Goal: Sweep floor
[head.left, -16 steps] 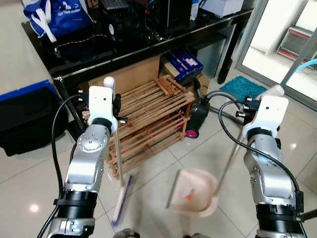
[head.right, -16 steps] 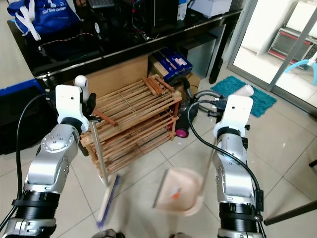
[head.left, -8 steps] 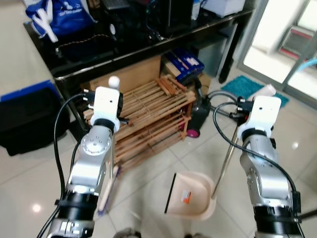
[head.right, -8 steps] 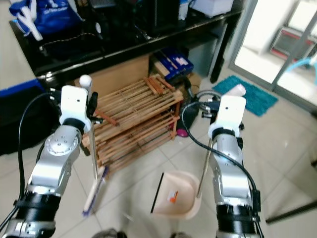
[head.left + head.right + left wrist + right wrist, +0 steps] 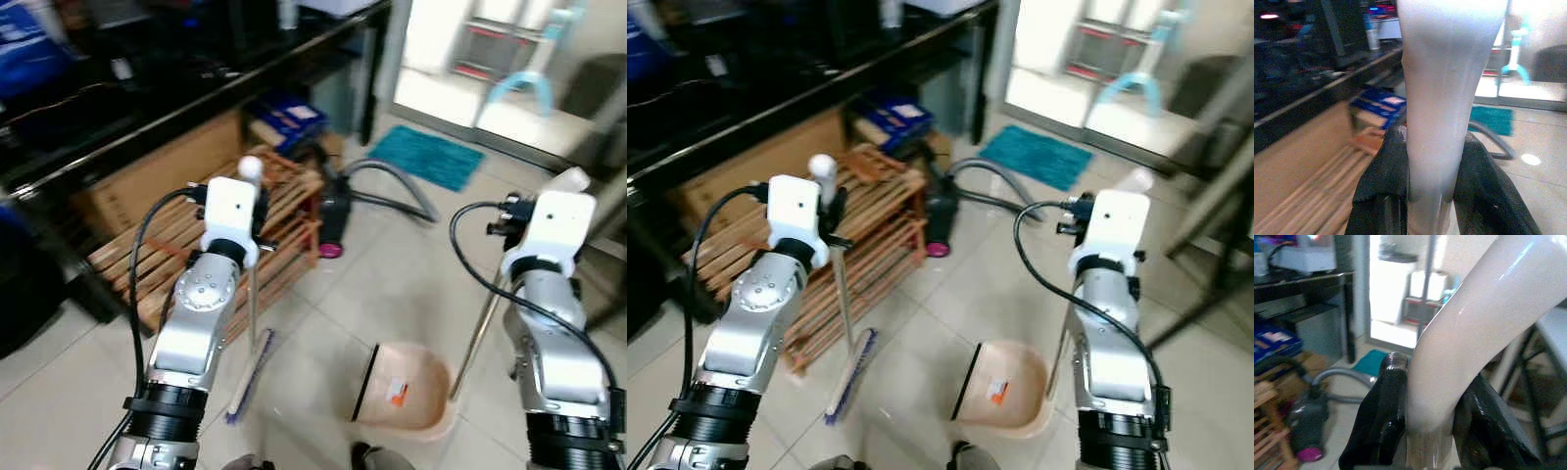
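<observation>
My left gripper [image 5: 1431,164] is shut on the white grip of a broom handle [image 5: 252,294], held upright in front of the wooden rack. The broom's blue-bristled head [image 5: 250,377] rests on the tiles. A beige dustpan [image 5: 409,390] lies on the floor to its right, with a small orange scrap [image 5: 396,395] inside it. Its long metal handle [image 5: 477,328] rises to a white grip [image 5: 573,179], on which my right gripper [image 5: 1431,401] is shut.
A wooden shoe rack [image 5: 186,250] stands under a black table [image 5: 211,93], with a cardboard box [image 5: 162,171] and blue boxes [image 5: 284,110]. A vacuum cleaner [image 5: 333,211] with a grey hose [image 5: 397,191] lies beyond. A teal mat [image 5: 426,157] and another table are by the glass door.
The whole view has swung to the right, so the camera moved. The broom head went left, then back toward the dustpan. The dustpan stays on the floor, and both grips are unchanged.
</observation>
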### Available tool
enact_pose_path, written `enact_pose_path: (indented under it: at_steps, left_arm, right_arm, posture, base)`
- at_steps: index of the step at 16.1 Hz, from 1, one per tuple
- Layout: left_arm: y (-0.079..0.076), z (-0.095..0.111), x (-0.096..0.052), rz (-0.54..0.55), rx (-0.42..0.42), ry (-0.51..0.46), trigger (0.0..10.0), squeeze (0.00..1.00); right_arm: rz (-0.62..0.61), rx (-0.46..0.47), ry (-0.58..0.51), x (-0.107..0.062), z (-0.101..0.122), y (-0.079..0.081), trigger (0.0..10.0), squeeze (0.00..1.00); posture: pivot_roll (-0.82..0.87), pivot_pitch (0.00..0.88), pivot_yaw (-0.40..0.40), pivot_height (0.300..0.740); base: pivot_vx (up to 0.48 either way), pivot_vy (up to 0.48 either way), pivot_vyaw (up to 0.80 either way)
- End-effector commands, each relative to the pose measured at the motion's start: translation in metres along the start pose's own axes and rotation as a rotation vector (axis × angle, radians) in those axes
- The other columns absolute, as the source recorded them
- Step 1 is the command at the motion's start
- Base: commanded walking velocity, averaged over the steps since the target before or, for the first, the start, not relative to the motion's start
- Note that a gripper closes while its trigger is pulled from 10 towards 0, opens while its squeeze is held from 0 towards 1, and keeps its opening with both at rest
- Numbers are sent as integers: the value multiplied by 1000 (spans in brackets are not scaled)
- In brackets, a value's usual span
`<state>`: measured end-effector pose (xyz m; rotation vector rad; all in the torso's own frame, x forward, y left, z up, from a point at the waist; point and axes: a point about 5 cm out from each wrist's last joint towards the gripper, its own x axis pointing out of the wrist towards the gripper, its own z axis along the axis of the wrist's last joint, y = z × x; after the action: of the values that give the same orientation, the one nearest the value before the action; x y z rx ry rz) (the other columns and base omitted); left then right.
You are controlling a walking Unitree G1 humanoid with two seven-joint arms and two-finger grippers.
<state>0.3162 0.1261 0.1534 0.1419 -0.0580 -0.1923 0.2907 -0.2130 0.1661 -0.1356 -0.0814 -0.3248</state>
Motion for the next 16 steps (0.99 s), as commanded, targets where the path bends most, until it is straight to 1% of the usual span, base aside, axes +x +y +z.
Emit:
enact_pose_path:
  at_steps: [1,2,3,4,6,7,8,9,10,11,12,13,14,15,16]
  left_arm:
    - [-1,1,0,-22,-14,-8,10000,0]
    - [-2,2,1,-25,-19,-6,10000,0]
    - [-2,1,0,-28,-3,5,10000,0]
    - [-3,1,-1,-35,21,3,10000,0]
    - [-6,-2,-7,-62,56,11,10000,0]
    - [-5,-5,-9,-68,48,22,10000,0]
    - [0,-6,-11,-57,23,30,10000,0]
    - [3,-5,-12,-58,-28,33,10000,0]
    - [4,-4,-13,-79,-60,24,10000,0]
    - [5,-3,-13,-80,-70,13,10000,0]
    - [4,-1,-9,-65,-67,9,10000,0]
    - [2,8,-6,-66,-51,-40,10000,0]
    - [2,15,-2,-55,-73,-66,10000,0]
    - [1,24,4,-52,-94,-102,10000,0]
    - [0,28,7,-59,-89,-121,10000,0]
  right_arm:
    - [-10,-28,-49,-1,13,-3,10000,0]
    - [-12,-35,-49,-1,13,-4,10000,0]
    - [-26,-88,-7,-4,4,-5,10000,0]
    - [-6,-83,8,-5,0,-2,10000,0]
    - [32,-32,25,-8,-3,14,10000,0]
    - [43,7,24,-9,-2,20,10000,0]
    - [38,46,26,-9,0,22,10000,0]
    - [47,53,15,-10,2,25,10000,0]
    - [71,49,6,-11,3,27,10000,0]
    - [82,37,5,-14,2,29,10000,0]
    - [71,31,7,-16,1,27,10000,0]
    - [58,33,0,-16,2,24,10000,0]
    - [39,16,-27,-14,7,20,10000,0]
    - [25,-24,-81,-10,17,15,10000,0]
    - [26,-41,-105,-8,21,14,10000,0]
  posture:
    - [-60,35,55,740]
    - [-60,35,55,740]
    - [-52,41,46,740]
    - [-44,42,39,740]
    - [-36,44,32,740]
    - [-32,44,31,740]
    - [-29,46,32,740]
    - [-28,46,32,740]
    - [-31,51,35,740]
    - [-33,51,38,740]
    - [-32,59,38,740]
    - [-35,56,42,740]
    - [-39,54,48,740]
    - [-46,55,60,740]
    - [-46,55,60,740]
  base:
    - [0,0,-800]
    - [0,0,-800]
    - [0,0,-800]
    - [0,0,-800]
    - [0,0,-800]
    - [0,0,-800]
    - [0,0,-800]
    - [0,0,-800]
    - [0,0,-800]
    - [0,0,-800]
    - [0,0,-800]
    - [0,0,-800]
    - [0,0,-800]
    - [0,0,-800]
    - [0,0,-800]
